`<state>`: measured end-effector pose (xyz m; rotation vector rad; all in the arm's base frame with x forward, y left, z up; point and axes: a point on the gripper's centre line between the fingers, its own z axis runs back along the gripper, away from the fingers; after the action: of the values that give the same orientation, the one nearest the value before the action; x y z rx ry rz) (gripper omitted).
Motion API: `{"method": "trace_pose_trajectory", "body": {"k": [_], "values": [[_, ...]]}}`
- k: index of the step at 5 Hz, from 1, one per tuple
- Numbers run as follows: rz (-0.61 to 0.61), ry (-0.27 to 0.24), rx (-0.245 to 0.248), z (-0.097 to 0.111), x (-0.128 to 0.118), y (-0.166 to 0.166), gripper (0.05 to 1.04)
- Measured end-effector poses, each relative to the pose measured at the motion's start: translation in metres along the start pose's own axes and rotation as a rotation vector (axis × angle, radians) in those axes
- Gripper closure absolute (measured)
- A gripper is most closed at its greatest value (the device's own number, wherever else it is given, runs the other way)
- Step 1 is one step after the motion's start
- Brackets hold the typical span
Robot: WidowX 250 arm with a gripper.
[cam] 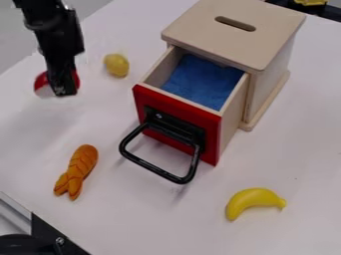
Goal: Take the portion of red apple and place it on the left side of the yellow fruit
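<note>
- My pincer (65,89) hangs at the upper left of the view, pointing down over the counter (140,219), with my black arm coming in above it from the top edge.
- I cannot tell how far open my pincer is, nor whether it has hold of the piece of red apple (41,82).
- That piece is right at my pincer, partly hidden behind it: red shows on both sides, with a pale patch low on the left.
- The rounded yellow fruit (116,65) is near the apple, to its right in the view and apart from it.
- Right of that fruit stands a wooden box (200,30) with a slot in its top.
- Its drawer (210,142) is pulled out, red at the front and blue inside, with a black looped handle (152,167).
- An orange-brown, braided-looking piece (80,164) lies below the apple in the view, left of the handle.
- A yellow banana (253,200) lies at the lower right, well apart from my pincer.
- Black hardware (60,241) with a metal screw shows at the lower left corner.
</note>
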<state>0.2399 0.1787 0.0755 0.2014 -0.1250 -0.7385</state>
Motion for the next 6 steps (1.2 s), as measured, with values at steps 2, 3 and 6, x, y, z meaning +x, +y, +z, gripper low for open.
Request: {"method": "trace_pose_trajectory", "body": {"k": [2,3,6], "values": [[0.176,0.013,0.038,-0.008,-0.016,0.062,0.505],[0.224,0.026,0.029,-0.034,-0.017,0.081,0.506],[0.26,0.042,-0.003,-0.081,-0.018,0.09,0.456]]}}
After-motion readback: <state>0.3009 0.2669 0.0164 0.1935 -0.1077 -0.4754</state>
